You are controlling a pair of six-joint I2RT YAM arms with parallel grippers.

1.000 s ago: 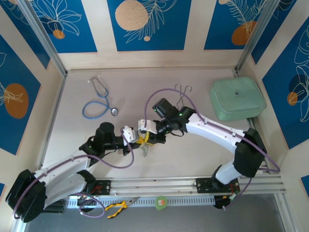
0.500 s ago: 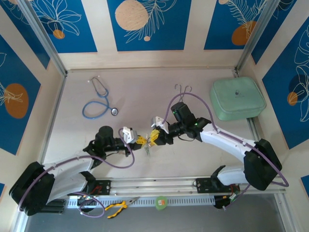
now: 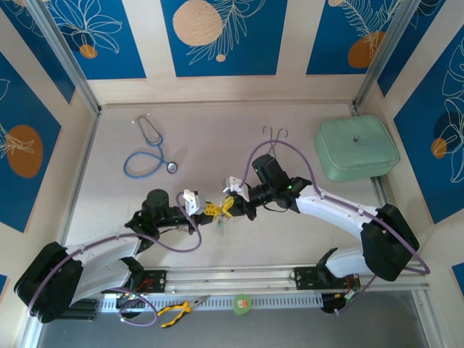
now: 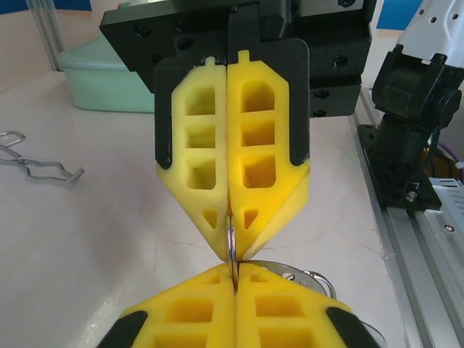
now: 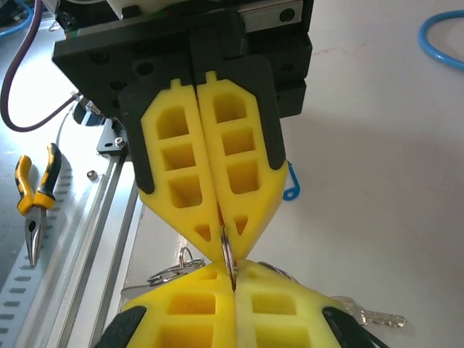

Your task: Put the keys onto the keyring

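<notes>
- Near edge: yellow-and-black pliers (image 3: 177, 312) lie on the rail in front of the left arm's base.
- Middle of the counter (image 3: 217, 130): the left claw (image 3: 210, 210) and the right claw (image 3: 229, 206) meet tip to tip, both with yellow padded fingers.
- State of the left claw: closed, its tips pinching the keyring (image 4: 230, 245).
- State of the right claw: closed, its tips pinching the same keyring from the opposite side. The ring appears edge-on as a thin silver band between the two pairs of tips.
- The keys (image 5: 371, 316): one silver blade shows just beside the right claw's fingers, with small rings and a flat silver piece on the other side. The heads are hidden, and it cannot be told whether any key is threaded on the ring.
- Far left: a blue-tubed stethoscope (image 3: 148, 152) lies on the counter, well apart from the claws.
- Far centre: thin metal forceps (image 3: 274, 141).
- Far right: a closed mint-green case (image 3: 357, 147) sits in the corner.
</notes>
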